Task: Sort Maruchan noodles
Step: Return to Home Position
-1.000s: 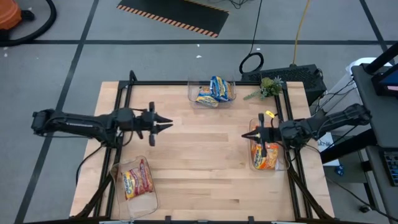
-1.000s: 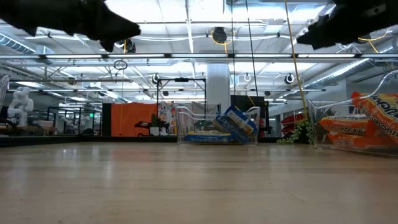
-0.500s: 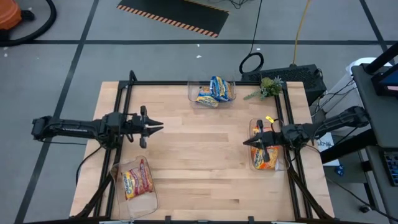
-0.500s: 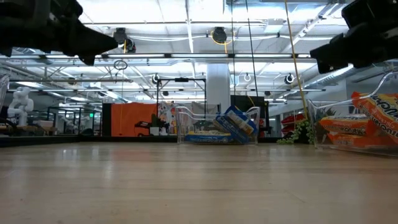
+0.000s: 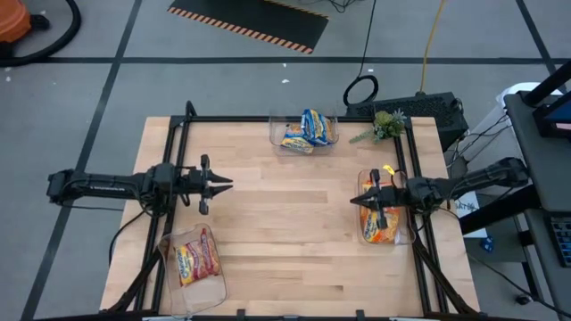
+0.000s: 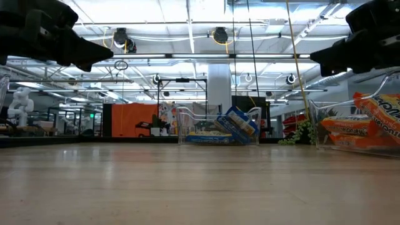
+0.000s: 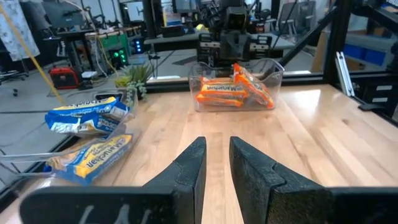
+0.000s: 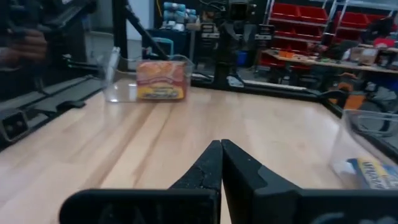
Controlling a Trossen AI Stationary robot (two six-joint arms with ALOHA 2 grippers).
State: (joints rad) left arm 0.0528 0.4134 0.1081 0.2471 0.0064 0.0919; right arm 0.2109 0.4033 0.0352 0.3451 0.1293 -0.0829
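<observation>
The Maruchan noodles lie in three clear bins. Blue-and-yellow packets sit in the bin at the far edge, orange packets in the bin at the right edge, and red packets in the bin at the near left. My left gripper hovers over the table's left side, pointing right; its fingers are open by a narrow gap and hold nothing. My right gripper hangs over the orange bin, pointing left, and its fingers are shut and empty.
Bare wood spreads between the two grippers and the three bins. A black frame rail runs along the table's edges. A small green plant stands at the far right corner.
My left gripper has drawn back toward the table's left edge and sunk a little. My right gripper has come down and shifted slightly toward the right edge, over the orange bin. The packets have kept still.
</observation>
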